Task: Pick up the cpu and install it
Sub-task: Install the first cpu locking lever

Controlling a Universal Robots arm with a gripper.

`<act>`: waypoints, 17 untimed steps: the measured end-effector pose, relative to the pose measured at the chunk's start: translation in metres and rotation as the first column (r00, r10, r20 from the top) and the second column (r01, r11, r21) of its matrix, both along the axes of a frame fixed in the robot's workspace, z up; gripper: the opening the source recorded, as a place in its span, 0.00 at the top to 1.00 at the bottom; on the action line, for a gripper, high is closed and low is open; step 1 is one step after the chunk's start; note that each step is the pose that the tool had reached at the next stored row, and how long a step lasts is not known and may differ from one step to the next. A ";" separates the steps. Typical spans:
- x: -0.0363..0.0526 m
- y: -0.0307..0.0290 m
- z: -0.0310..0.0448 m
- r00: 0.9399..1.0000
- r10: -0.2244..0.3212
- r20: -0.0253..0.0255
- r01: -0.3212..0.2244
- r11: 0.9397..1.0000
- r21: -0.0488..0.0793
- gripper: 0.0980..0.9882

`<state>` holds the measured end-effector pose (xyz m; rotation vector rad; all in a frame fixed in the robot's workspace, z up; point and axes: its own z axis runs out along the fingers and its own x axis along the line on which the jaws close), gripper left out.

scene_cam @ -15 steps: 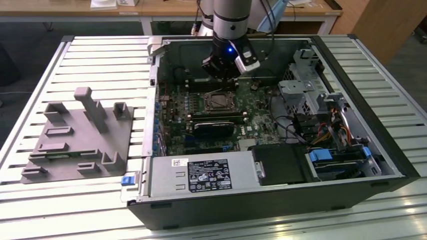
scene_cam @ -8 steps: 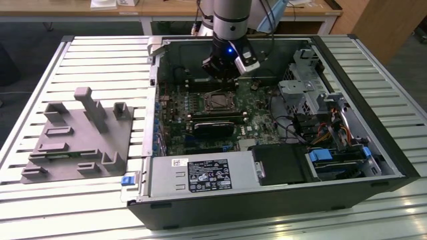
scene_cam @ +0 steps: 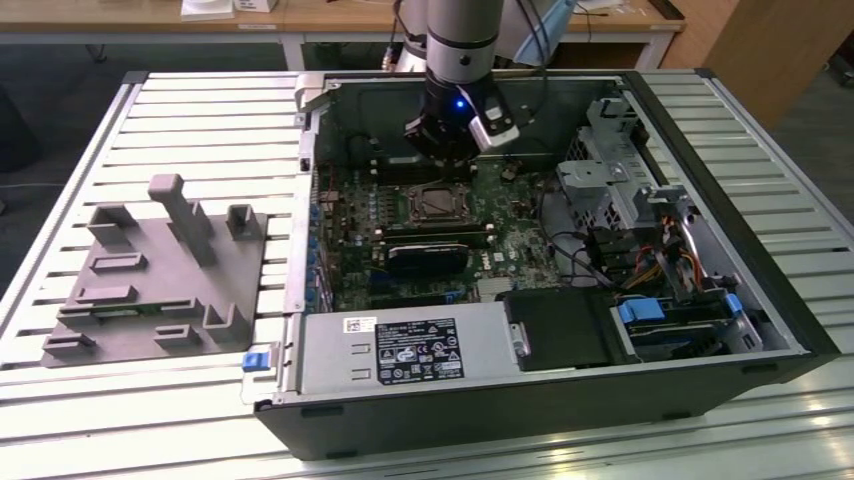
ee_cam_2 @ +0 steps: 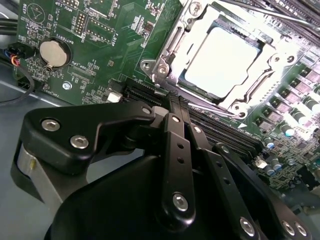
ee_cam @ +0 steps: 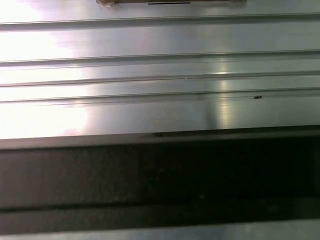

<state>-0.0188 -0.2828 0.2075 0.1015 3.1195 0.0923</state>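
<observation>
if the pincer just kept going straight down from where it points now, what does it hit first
Most likely the motherboard, at or just behind the socket where the cpu already sits. The pincer hangs above that spot inside the open case, though depth is unclear.

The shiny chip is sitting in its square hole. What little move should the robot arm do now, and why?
Probably lift straight up, slowly: the cpu already lies inside the socket frame, and the gripper hangs low over the motherboard close by.
</observation>
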 end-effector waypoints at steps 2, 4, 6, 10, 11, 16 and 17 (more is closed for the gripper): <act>0.0000 0.0000 -0.0010 1.000 0.000 0.000 0.000 1.000 0.000 0.99; 0.0001 -0.0001 -0.0016 1.000 0.000 0.000 0.000 1.000 0.000 0.99; 0.0001 -0.0001 -0.0020 1.000 0.000 0.000 0.000 1.000 0.000 0.99; 0.0007 0.0000 -0.0035 1.000 0.000 -0.001 0.000 1.000 0.000 0.99; 0.0009 0.0000 -0.0041 1.000 0.000 -0.002 0.000 1.000 0.000 0.99; 0.0012 0.0000 -0.0063 1.000 0.000 -0.003 0.000 1.000 0.000 0.99; 0.0013 0.0000 -0.0066 1.000 0.000 -0.003 0.000 1.000 0.000 0.99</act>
